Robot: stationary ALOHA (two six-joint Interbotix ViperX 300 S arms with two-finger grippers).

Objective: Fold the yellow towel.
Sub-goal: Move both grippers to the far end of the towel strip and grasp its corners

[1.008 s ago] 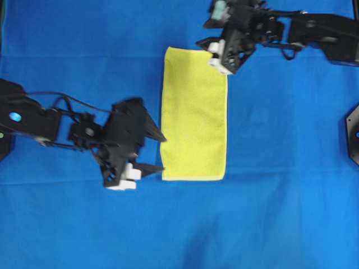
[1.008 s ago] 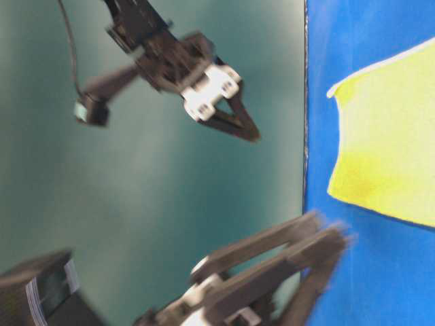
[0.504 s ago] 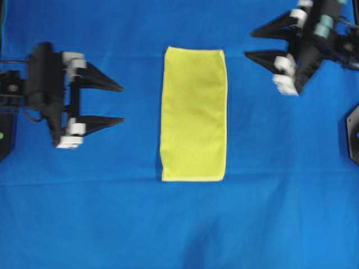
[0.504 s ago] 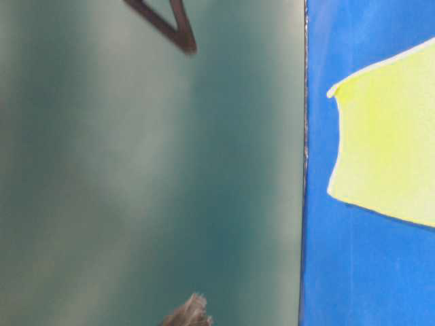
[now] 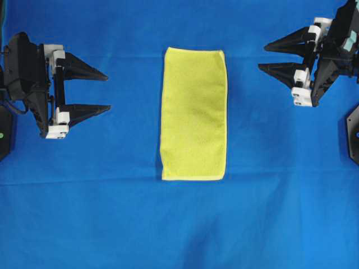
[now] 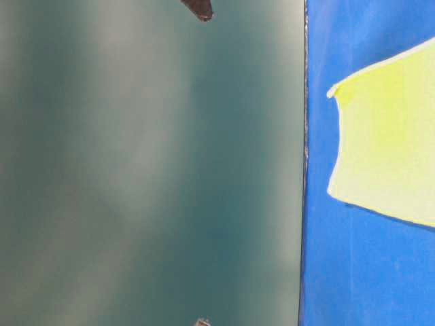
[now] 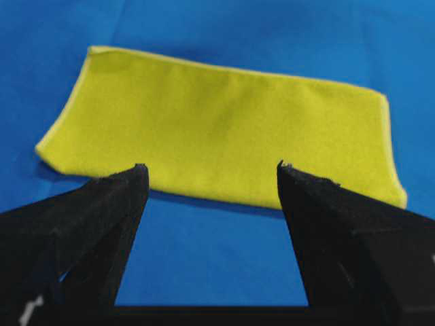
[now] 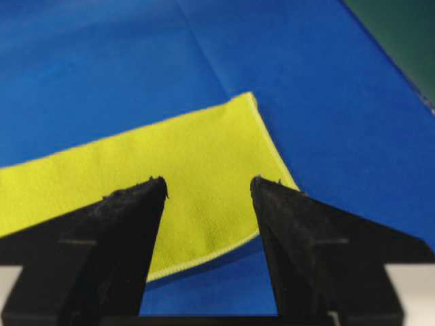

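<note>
- Worktop (image 5: 179, 235): flat surface covered by a smooth bright blue cloth that fills the overhead view. It carries only one loose item. In the table-level view its edge shows as a vertical line against a plain dark green backdrop (image 6: 149, 170).
- Yellow towel (image 5: 194, 115): yellow-green terry cloth with a thin, lighter stitched hem. It lies flat at the centre of the worktop as a long, narrow rectangle, long sides running up and down the overhead view. Its lower left corner lies flat like the others, and no fold shows. Judgement: no fold appears done; any fold, short end to short end, is left, if the task asks for it.
- Left tool (image 5: 98, 91): black, pointed two-finger gripper with white mounts, at the left edge of the overhead view. It points toward the towel and sits well apart from it. Jaws wide, nothing between them; the left wrist view shows the towel beyond the fingertips (image 7: 139, 173), untouched.
- Right tool (image 5: 271, 58): matching black gripper at the upper right, also aimed at the towel and well apart from it. Jaws wide and empty.
</note>
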